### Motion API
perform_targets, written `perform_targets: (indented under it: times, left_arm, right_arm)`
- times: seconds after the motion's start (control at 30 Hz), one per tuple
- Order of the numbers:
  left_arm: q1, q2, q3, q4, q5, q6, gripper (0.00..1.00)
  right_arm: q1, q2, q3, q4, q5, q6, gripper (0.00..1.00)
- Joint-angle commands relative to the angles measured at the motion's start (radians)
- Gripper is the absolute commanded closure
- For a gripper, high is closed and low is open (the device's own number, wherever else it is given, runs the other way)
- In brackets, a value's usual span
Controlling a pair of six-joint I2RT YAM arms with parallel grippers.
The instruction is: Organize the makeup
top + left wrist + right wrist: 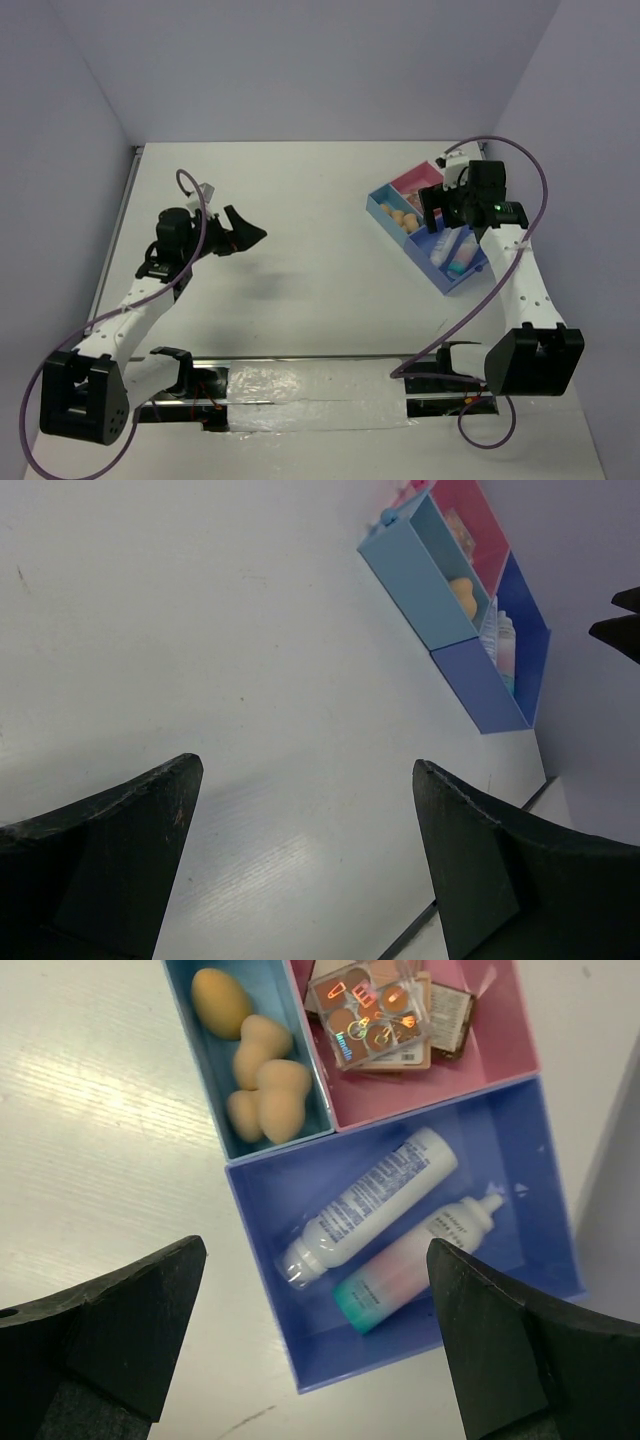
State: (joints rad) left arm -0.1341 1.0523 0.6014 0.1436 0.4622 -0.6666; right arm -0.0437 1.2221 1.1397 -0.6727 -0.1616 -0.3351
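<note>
Makeup: every item seen lies inside the divided tray [500, 1160], at the right of the table [250, 630].
- Light blue compartment: peach sponges [255, 1065], bunched and touching; the count is not sure where they overlap.
- Pink compartment: flat eyeshadow palettes [375, 1015], stacked, the top one with a clear lid.
- Dark blue compartment: white tube [370, 1205] and pink-white tube [415, 1265], side by side and parallel. In the right wrist view both long axes run diagonally, lower left to upper right; the teal end points lower left.

Right gripper [312, 1260]: held above the dark blue compartment, fingers spread wide, nothing between them. The tubes lie directly below the gap. The line between the fingertips crosses the tube axes at a slant, neither square to them nor along them.

Left gripper [305, 770]: also spread wide and empty, raised over bare table on the left side, well apart from the tray, which shows only at the far corner of its wrist view.

Judgement: sorting by kind appears complete, one kind per compartment. If any tube is to be straightened, the right arm is far nearer, and some wrist rotation would be needed to bring the fingers square across a tube. Otherwise a plain lift clear of the tray walls is expected.
</note>
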Motion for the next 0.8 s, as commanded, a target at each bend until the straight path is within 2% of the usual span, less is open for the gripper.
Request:
perform_targets:
  times: [0.0,0.1,0.37,0.47,0.63,0.77]
  left_arm:
    - [0.005,0.005,0.069,0.042,0.030,-0.013,0.01]
    - [0.005,-0.001,0.099,0.011,0.020,-0.002,0.01]
    - [0.005,-0.064,0.140,-0.064,-0.059,0.001,0.01]
    - [0.005,-0.107,0.144,-0.090,-0.103,-0.002,0.01]
    - [0.005,-0.172,0.179,-0.171,-0.195,0.005,0.01]
    - [0.005,-0.201,0.216,-0.234,-0.250,0.015,0.01]
  right_arm:
    - [0.022,-0.036,0.061,0.027,0.013,-0.099,0.00]
    - [0.038,-0.074,0.071,0.068,-0.001,-0.153,0.00]
    - [0.038,-0.122,0.127,0.082,-0.180,-0.186,0.00]
    - [0.038,-0.154,0.109,0.143,-0.187,-0.142,0.00]
    - [0.039,-0.271,-0.061,0.420,-0.024,0.080,0.00]
    - [0.038,-0.337,-0.159,0.447,-0.039,0.136,0.00]
